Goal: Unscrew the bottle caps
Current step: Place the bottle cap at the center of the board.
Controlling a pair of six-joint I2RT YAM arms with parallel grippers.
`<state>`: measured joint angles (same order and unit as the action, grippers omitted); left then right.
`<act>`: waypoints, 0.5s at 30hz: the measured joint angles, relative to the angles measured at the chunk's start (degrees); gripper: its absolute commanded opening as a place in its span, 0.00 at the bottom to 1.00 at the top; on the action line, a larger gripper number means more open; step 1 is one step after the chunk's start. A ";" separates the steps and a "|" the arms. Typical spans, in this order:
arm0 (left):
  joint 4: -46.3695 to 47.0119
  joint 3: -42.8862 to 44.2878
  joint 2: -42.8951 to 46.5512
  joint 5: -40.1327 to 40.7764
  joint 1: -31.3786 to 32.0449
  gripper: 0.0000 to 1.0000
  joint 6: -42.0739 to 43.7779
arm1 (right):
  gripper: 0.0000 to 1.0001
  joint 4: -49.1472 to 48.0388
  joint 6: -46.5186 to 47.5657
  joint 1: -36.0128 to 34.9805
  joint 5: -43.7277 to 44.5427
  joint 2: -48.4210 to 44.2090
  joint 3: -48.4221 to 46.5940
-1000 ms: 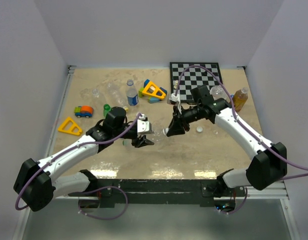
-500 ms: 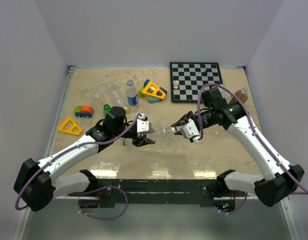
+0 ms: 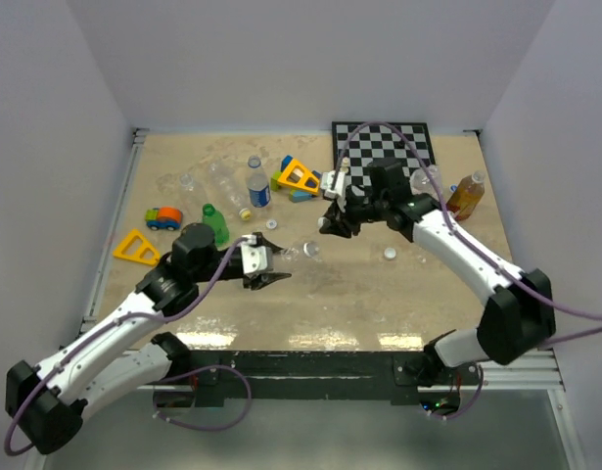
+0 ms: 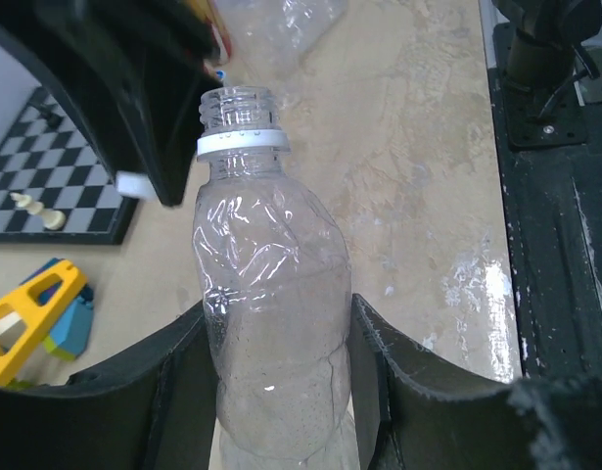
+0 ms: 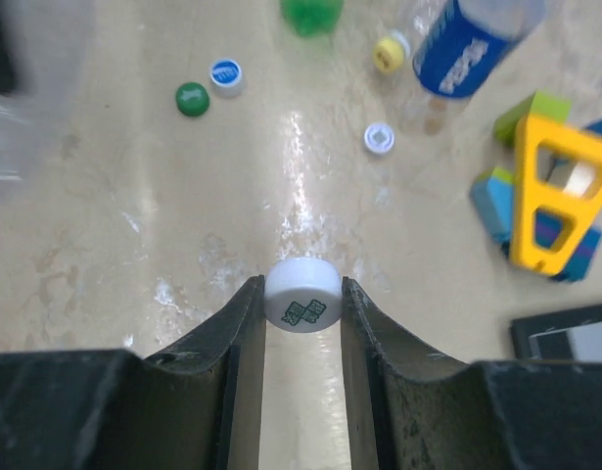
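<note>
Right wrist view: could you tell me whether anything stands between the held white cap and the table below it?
Nothing visible does. The white cap sits clamped in the right gripper over bare table. A loose green cap lies off to one side and the toy blocks to the other, both well clear.

The clear bottle runs off the bottom edge of the left wrist view, hiding its base. A dark blurred shape covers part of the chessboard. In the right wrist view, the top edge cuts the blue-labelled bottle and the green bottle. From above, the white cap is just a small white spot at the right gripper's fingertips.
</note>
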<state>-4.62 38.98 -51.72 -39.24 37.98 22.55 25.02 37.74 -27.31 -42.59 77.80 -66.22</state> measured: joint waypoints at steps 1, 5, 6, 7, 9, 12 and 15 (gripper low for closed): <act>0.72 -1.25 2.73 0.66 -0.02 0.00 -0.81 | 0.11 -1.42 -2.80 -0.31 1.60 2.73 0.00; 4.48 -5.99 13.77 4.02 -0.04 0.00 -5.20 | 0.18 -4.00 -10.88 -2.89 10.19 15.02 -1.38; 5.31 -6.54 15.32 4.81 -0.04 0.00 -6.16 | 0.17 -3.91 -12.15 -3.76 12.02 18.03 -2.45; 6.60 -7.19 17.29 5.73 -0.04 0.00 -7.39 | 0.18 -3.80 -13.38 -4.72 13.92 21.33 -4.02; 9.40 -8.59 20.50 7.48 -0.07 0.00 -9.99 | 0.20 -3.74 -15.41 -6.43 17.31 27.61 -7.72; 12.46 -10.88 23.06 9.44 -0.07 0.00 -12.70 | 0.28 -3.96 -17.55 -8.11 21.20 34.51 -12.61; 13.62 -12.66 23.39 10.75 -0.07 0.00 -14.56 | 0.42 -4.33 -19.08 -8.83 24.00 38.18 -14.97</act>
<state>8.99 26.33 -28.34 -28.49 37.91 7.99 20.69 18.65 -36.14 -18.59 115.98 -81.19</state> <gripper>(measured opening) 0.523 0.327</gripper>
